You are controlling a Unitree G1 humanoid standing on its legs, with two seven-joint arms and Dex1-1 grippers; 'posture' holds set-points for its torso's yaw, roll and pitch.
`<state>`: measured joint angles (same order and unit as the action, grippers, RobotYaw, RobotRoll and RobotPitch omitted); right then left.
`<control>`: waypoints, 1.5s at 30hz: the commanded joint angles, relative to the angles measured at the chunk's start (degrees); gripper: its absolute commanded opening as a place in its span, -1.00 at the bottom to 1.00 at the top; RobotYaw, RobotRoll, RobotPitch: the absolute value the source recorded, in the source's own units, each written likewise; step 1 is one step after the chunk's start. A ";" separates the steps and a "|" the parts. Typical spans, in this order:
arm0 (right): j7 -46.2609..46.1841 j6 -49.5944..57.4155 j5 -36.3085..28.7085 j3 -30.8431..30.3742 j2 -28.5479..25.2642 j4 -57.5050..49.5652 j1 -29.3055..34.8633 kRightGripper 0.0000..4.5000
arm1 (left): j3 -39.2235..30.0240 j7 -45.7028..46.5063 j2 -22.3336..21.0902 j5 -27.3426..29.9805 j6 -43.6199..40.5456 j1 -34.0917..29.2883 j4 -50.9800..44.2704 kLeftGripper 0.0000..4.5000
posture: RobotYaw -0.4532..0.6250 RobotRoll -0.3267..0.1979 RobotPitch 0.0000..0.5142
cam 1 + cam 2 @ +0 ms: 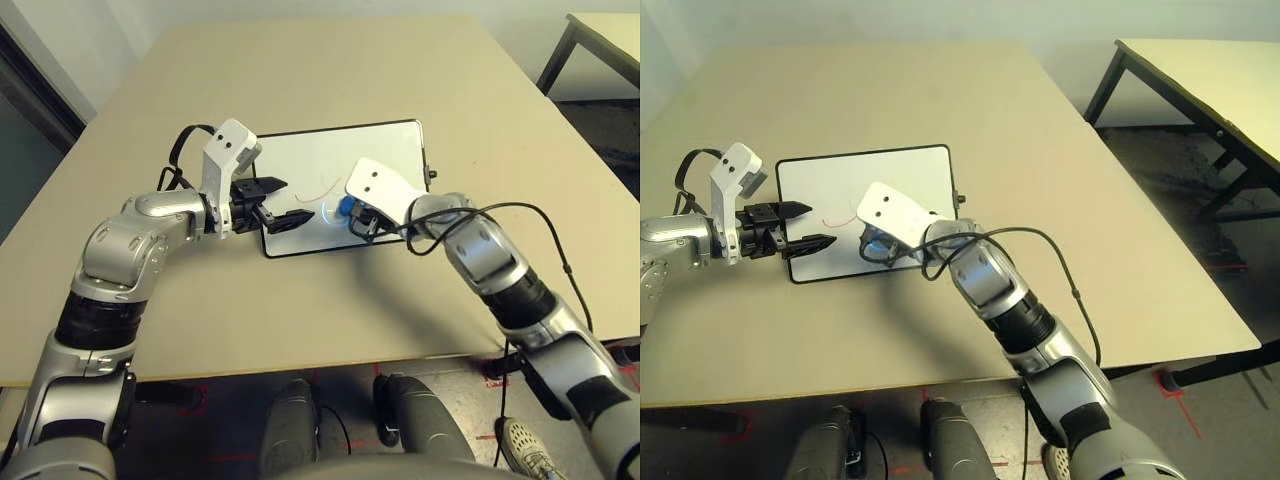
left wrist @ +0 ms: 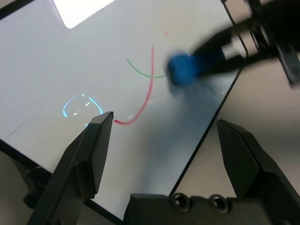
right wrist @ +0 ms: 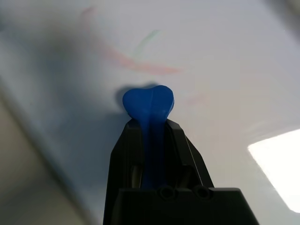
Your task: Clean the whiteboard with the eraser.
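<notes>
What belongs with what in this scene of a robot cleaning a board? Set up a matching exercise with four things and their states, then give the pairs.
Things:
1. left gripper
2. right gripper
3. whiteboard
4. eraser

States:
A. lies flat on the table, still marked with a red line
B. blue, pinched between two black fingers
C. open, holding nothing, at the board's left edge
D. shut on something, over the board

Pairs: 1-C, 2-D, 3-A, 4-B

eraser on whiteboard, mid-table
</notes>
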<state>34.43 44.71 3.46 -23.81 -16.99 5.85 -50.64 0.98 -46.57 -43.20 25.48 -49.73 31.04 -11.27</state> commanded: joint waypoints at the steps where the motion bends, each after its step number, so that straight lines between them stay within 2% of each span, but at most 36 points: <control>1: -2.04 -1.33 1.57 1.60 -0.11 4.83 -0.60 -0.75 | 0.31 -0.22 -0.06 0.33 -0.79 -0.80 -0.71 1.00 | -0.17 0.25 -0.39; 9: 1.66 3.03 2.16 -3.64 -1.99 -4.52 6.65 -0.75 | 0.35 -0.37 -0.07 0.43 -1.10 -1.21 -1.25 1.00 | -0.17 0.25 -0.39; 13: 2.96 4.90 2.11 -5.13 -2.38 -7.58 8.06 -0.75 | 0.37 -0.52 -0.18 0.34 -1.06 -0.94 -1.03 1.00 | -0.17 0.25 -0.39; 16: 2.67 4.19 2.18 -4.68 -1.40 -6.67 6.80 -0.75 | 0.43 -0.67 -0.26 0.19 -0.88 -0.75 -0.76 1.00 | -0.17 0.25 -0.40; 21: 0.14 -0.51 2.14 -1.06 1.92 1.39 0.45 -0.75 | 0.38 -0.80 -0.31 -0.06 -0.67 -0.42 -0.31 1.00 | -0.17 0.25 -0.41; 26: -2.39 -5.34 2.19 1.53 3.91 7.60 -2.79 -0.75 | 0.24 -0.83 -0.49 0.09 -0.93 -1.11 -0.97 1.00 | -0.16 0.25 -0.42; 29: -1.75 -5.48 2.50 0.79 3.80 7.58 -1.76 -0.75 | 0.01 -0.74 -0.67 0.16 -1.11 -1.41 -1.28 1.00 | -0.14 0.25 -0.42; 34: 2.48 0.55 2.38 -4.66 1.53 -3.51 5.41 -0.75 | -0.54 -0.83 -1.48 0.26 -1.24 -1.56 -1.25 1.00 | -0.14 0.25 -0.42; 37: 3.22 1.72 2.62 -5.53 0.93 -5.44 6.73 -0.75 | -0.55 -0.77 -1.62 0.18 -1.14 -1.33 -0.92 1.00 | -0.14 0.25 -0.42; 45: -0.57 -3.56 2.52 -0.13 3.82 4.69 -1.58 -0.75 | -0.32 -0.91 -1.63 -0.01 -0.89 -0.98 -0.48 1.00 | -0.15 0.25 -0.43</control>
<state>35.40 42.03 5.23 -25.83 -13.41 7.79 -51.58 0.78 -47.21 -44.26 25.44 -50.41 30.14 -11.65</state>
